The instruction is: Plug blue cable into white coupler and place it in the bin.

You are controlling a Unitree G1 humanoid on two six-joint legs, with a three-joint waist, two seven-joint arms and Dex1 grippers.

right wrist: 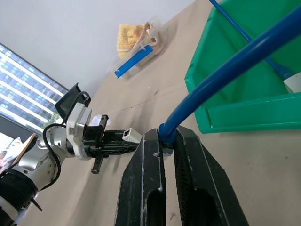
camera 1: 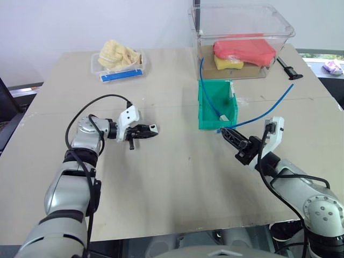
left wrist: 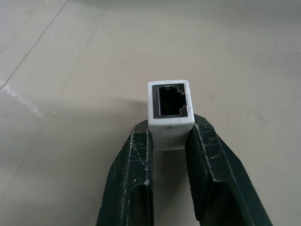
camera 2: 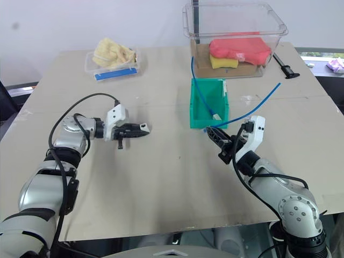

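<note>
Tabletop lies bare across its near and middle stretch, leaving wide room between the two arms; the crowded ground is along the far edge, where a large clear tub holding red and yellow items sits at the right and a shallow clear tray with yellow cloth at the left. The green bin stands just in front of the tub, its long axis running away from the robot. The left gripper is clamped on the white coupler, which sticks out past the fingertips, its dark socket facing up toward the wrist camera, above open table. The right gripper, near the bin's front corner, is closed on the blue cable close to its end, fingers aimed toward the left gripper. From there the cable arcs back to the right, while another stretch drops from the tub's edge into the bin.
</note>
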